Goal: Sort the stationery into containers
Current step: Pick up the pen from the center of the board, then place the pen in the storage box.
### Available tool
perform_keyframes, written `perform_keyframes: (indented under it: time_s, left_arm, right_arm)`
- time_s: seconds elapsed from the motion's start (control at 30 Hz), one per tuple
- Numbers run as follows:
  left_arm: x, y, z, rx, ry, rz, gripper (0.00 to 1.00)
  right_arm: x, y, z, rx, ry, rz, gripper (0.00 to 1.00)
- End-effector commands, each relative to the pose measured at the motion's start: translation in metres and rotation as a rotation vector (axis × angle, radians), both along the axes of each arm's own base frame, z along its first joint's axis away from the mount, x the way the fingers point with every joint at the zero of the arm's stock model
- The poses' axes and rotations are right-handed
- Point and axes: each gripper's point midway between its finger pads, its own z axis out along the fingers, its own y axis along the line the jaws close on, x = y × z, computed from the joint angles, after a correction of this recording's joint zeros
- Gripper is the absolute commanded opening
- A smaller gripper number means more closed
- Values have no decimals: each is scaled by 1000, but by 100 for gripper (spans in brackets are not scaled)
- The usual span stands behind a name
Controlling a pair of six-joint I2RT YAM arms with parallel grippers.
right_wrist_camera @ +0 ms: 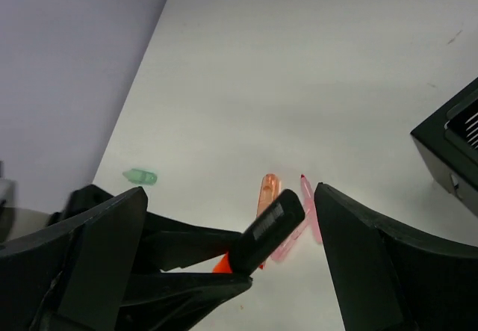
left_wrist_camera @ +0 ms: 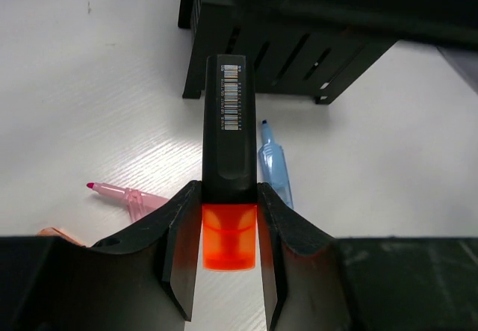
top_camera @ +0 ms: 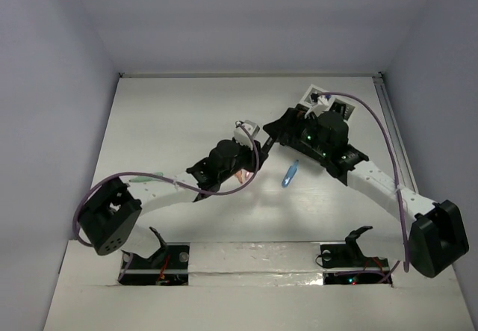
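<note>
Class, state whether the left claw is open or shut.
The left claw is shut on the marker; fingers press its sides.

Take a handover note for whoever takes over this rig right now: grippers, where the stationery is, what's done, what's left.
Left gripper: shut on a black-capped orange marker, pointed toward the black box.
Right gripper: open, empty.
Loose on the table: blue marker, two pink markers, clear orange marker, small green piece.
Done: box contents not visible, cannot tell.
Left: put the held marker in, then sort the five loose ones.
</note>
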Motion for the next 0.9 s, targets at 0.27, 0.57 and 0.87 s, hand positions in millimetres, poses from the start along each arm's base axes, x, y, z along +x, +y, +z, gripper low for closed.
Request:
perform_keyframes:
  time_s: [0.27,0.57,0.87]
  left_arm:
    - [-10,12,64,-209,-110,13,6]
    - [-13,13,73,-225,-128,4,7]
    - [-17,13,69,-208,-132,-20,77]
  right_arm:
    - [-3,18,-11,70,33,-25,95]
    - [-4,31,-18,117,67,26,43]
    - [7,20,-4,114,-1,-53,0]
